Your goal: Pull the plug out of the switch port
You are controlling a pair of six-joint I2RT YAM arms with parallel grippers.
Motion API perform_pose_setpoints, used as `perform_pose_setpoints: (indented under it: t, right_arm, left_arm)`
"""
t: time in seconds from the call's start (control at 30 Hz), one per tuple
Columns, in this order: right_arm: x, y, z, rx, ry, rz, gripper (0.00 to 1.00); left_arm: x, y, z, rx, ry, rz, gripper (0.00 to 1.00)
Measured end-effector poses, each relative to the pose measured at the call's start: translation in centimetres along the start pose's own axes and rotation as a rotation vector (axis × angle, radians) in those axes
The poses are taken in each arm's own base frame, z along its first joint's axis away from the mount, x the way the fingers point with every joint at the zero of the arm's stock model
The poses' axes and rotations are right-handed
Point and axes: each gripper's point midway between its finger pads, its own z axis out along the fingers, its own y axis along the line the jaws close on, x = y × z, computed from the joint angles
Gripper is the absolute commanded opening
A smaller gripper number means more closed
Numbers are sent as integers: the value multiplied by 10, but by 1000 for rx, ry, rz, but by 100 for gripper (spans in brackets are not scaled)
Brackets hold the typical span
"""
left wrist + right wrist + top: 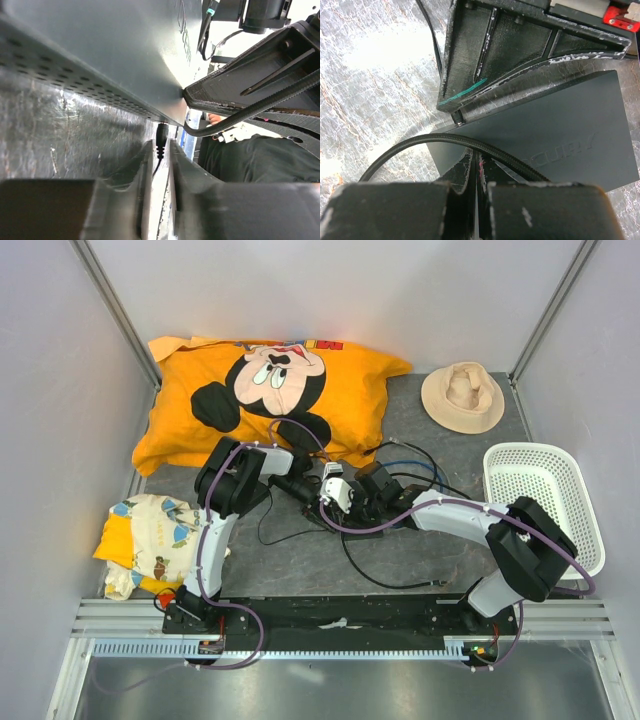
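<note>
Two fingers of the left gripper (161, 150) stand a narrow way apart, one on either side of the plug (161, 141). The plug is a small black barrel with a ribbed collar, and its thin lead runs back down the gap between the fingers. From the left wrist view I cannot tell whether the pads actually pinch the plug or only flank it. The plug is seated in the edge of the switch (100, 55), just past that side's strip of small vent holes.

The right gripper (476, 161) is closed, pad against pad, with nothing between the pads. Its tips are over the flat top face of the switch (560, 125), near one edge. A black braided cable (410, 145) arcs across just past those tips. One finger of the left gripper sits at the switch's far edge in that view.

Both arms meet over the middle of the table (300, 575), and the switch is there, mostly hidden beneath them in the top view. Loose black cables (380, 580) loop toward the near edge. An orange Mickey Mouse pillow (270, 390) lies along the far edge, and a tan hat (462, 397) sits near the far right corner. A white basket (540, 500) is at the right edge, and a patterned cloth (150, 540) is at the left edge.
</note>
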Motion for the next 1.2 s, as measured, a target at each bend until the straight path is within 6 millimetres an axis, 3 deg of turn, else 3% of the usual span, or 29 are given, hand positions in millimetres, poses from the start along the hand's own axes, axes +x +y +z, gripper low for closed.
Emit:
perform_pose_setpoints:
  t: [0.03, 0.1, 0.57, 0.87, 1.07, 1.2]
  right_arm:
    - [0, 0, 0, 0, -1, 1, 0]
    - [0, 0, 0, 0, -1, 1, 0]
    - [0, 0, 0, 2, -5, -1, 0]
    - [-1, 0, 1, 4, -9, -2, 0]
    - [-1, 0, 1, 6, -13, 0, 0]
    - [-2, -1, 2, 8, -17, 2, 0]
  left_arm:
    - [0, 0, 0, 0, -1, 0, 42]
    - [0, -2, -1, 6, -2, -22, 42]
    - [-5, -1, -3, -16, -4, -37, 32]
    - [-7, 1, 1, -28, 7, -19, 31]
    - [-8, 0, 7, -24, 21, 0, 24]
    - [-8, -1, 8, -14, 17, 2, 6]
